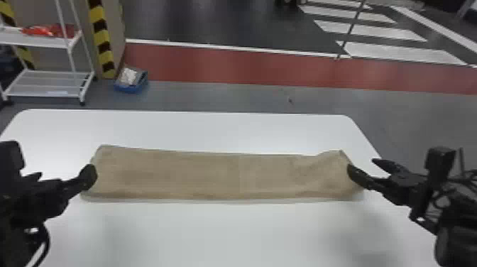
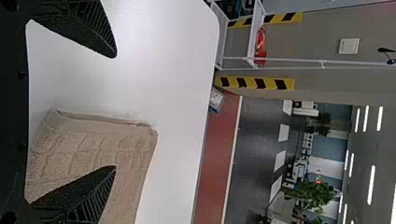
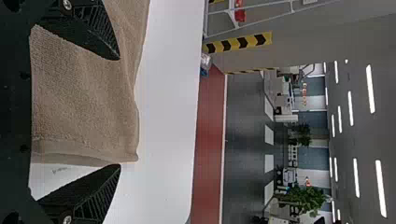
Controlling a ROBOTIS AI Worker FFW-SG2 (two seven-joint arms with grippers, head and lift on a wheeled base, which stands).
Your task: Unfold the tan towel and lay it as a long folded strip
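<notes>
The tan towel (image 1: 220, 177) lies as a long strip across the white table, its right end slightly rumpled. At its left end is my left gripper (image 1: 65, 174), one fingertip over the towel's edge. My right gripper (image 1: 363, 166) stands at the right end, one finger overlapping that edge. In the left wrist view, my left gripper (image 2: 116, 112) has its fingers wide apart around the end of the towel (image 2: 93, 144). The right wrist view has my right gripper (image 3: 120, 112) spread likewise, with the towel's end (image 3: 84, 98) between and below its fingers.
The white table (image 1: 213, 131) extends behind and in front of the towel. Beyond it on the floor are a white shelf rack (image 1: 53, 83) with red items and a blue box (image 1: 131, 83), both at the back left.
</notes>
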